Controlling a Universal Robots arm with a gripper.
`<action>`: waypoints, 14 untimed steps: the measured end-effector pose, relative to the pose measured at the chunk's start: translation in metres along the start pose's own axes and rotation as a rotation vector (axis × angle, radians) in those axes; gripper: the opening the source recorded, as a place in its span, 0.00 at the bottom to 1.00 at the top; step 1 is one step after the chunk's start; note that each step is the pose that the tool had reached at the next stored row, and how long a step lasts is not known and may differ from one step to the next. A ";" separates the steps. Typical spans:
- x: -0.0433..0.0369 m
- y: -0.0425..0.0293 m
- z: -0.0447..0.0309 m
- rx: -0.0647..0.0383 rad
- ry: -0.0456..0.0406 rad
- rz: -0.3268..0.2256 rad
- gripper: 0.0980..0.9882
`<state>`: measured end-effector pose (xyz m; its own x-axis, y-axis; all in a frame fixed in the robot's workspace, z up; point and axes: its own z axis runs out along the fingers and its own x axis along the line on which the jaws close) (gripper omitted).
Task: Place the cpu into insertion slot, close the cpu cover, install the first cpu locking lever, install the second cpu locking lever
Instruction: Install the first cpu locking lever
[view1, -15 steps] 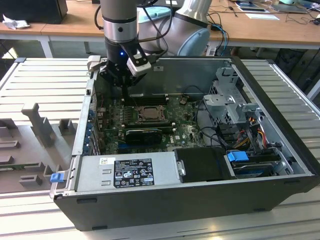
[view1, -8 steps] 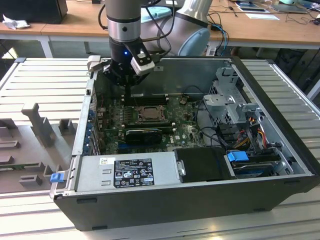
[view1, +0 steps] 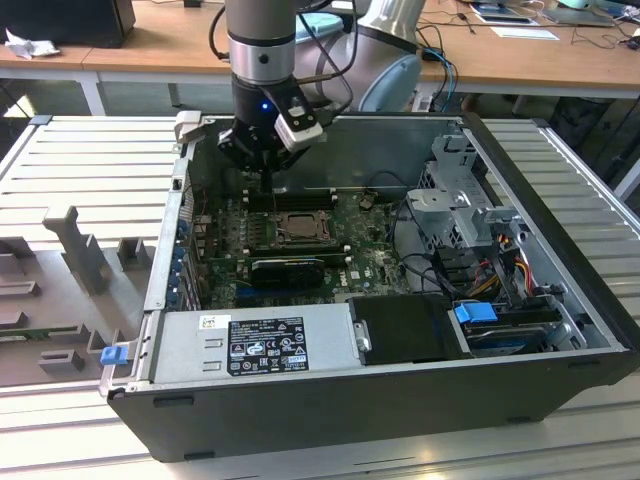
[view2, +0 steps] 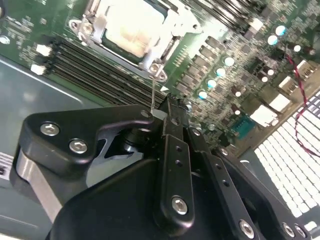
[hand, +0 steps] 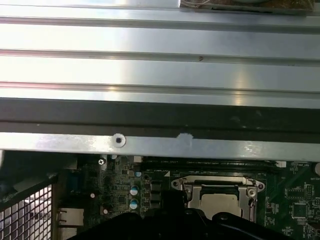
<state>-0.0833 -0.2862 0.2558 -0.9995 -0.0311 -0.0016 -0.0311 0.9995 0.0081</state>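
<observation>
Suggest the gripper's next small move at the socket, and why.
Probably ease the locking lever down toward its catch. In the second wrist view the cpu sits under the flat-lying cpu cover, and the thin lever rod runs from the socket corner to the gripper, apparently not yet latched.

Around the pale, dull metal cpu (view2: 134, 26), the cpu cover (view2: 167, 31) was shiny silver metal, the gripper (view2: 170, 111) matt black.
</observation>
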 end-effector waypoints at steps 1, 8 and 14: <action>-0.0029 -0.0001 0.0000 0.000 0.0000 0.000 0.01; -0.0221 -0.0006 0.0013 0.000 0.0001 0.000 0.01; -0.0356 -0.0011 0.0043 -0.029 -0.0028 0.001 0.01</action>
<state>-0.0477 -0.2861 0.2516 -0.9995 -0.0303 -0.0044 -0.0305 0.9988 0.0372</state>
